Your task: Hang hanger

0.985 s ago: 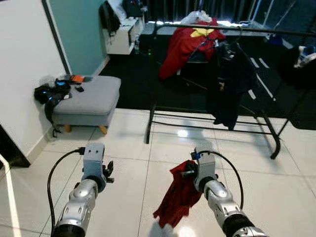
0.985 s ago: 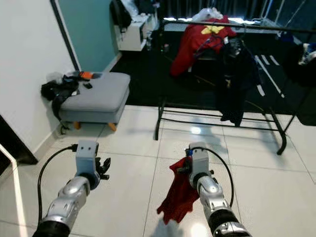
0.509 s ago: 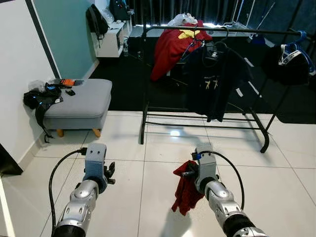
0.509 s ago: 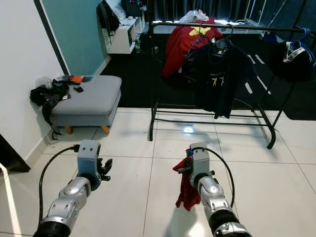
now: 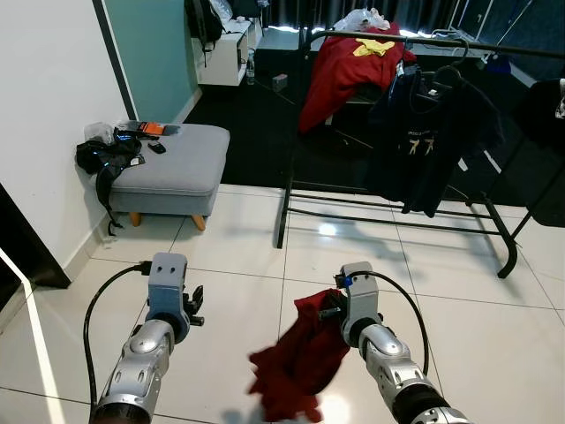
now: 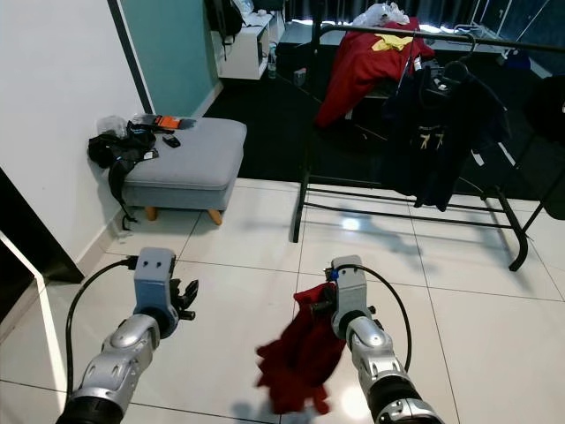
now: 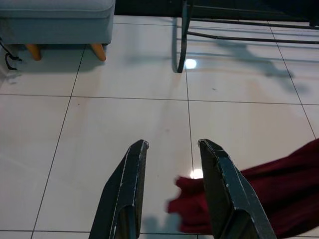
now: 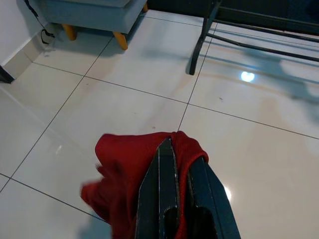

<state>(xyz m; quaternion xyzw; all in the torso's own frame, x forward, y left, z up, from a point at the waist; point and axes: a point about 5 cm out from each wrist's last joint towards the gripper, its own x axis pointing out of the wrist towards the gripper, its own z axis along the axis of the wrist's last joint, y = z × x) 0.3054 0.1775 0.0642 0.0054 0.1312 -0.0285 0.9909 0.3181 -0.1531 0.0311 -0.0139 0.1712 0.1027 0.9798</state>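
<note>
The red garment (image 5: 300, 358) dangles from the right gripper (image 8: 172, 169), jaws clamped on it. The clothes rack (image 5: 397, 221) stands far off, so hanging remains undone. The left gripper (image 7: 172, 149) waits, jaws apart.

Home, clothes rack (image 5: 406, 40), grey ottoman (image 5: 172, 159)

Red garment (image 5: 300, 358) hangs crumpled above the white tiles; hanger itself not discernible.

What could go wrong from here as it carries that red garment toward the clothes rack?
The red garment, pinched by the right gripper, hangs loose near the tiled floor; it might drag or slip free. No hanger is visible in it, so hanging may fail. The clothes rack already holds garments, but the rail looks mostly empty.
</note>
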